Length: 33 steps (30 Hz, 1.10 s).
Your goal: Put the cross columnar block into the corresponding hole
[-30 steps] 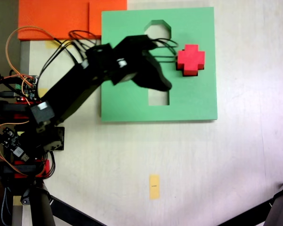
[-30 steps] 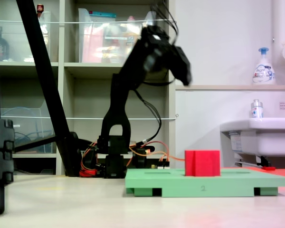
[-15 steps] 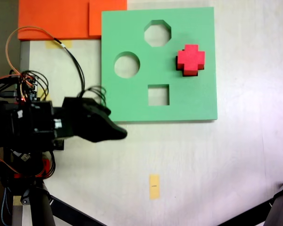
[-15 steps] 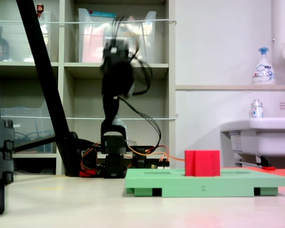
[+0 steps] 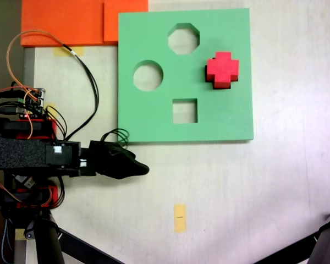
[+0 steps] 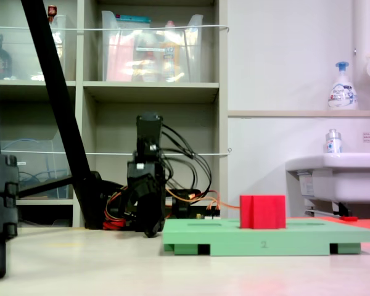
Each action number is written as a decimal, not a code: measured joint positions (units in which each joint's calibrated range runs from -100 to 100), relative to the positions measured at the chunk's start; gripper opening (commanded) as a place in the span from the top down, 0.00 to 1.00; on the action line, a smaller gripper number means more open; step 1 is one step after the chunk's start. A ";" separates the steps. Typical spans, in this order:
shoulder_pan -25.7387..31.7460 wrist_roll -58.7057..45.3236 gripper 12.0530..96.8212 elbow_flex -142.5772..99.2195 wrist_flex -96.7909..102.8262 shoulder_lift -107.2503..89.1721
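The red cross columnar block [image 5: 222,69] stands upright in the plus-shaped cutout on the right of the green foam board [image 5: 231,118], covering the hole. From the side, the block [image 6: 263,211] rises well above the board [image 6: 296,237]. My gripper [image 5: 143,168] lies low over the table, just below the board's near-left corner, far from the block. Its black jaws are partly open and hold nothing. In the side view the gripper [image 6: 151,229] hangs close to the table beside the board's left end.
The board's octagonal cutout [image 5: 183,38], round cutout [image 5: 148,75] and square cutout [image 5: 185,111] stand open. Orange foam sheets [image 5: 71,22] lie at the top left. A yellow tape mark [image 5: 179,218] sits on the table. Tripod legs [image 5: 49,242] cross the bottom corners.
The arm has swung back from above the board and folded down to the left; the gripper dropped from high up to just above the table. The red block has not moved.
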 measured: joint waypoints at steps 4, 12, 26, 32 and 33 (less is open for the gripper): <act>0.10 -3.52 0.58 -2.16 12.53 0.14; 0.34 -7.18 0.56 -1.76 1.27 0.00; 0.39 -7.18 0.56 -1.76 1.27 0.00; 0.39 -7.18 0.56 -1.76 1.27 0.00; 0.39 -7.18 0.56 -1.76 1.27 0.00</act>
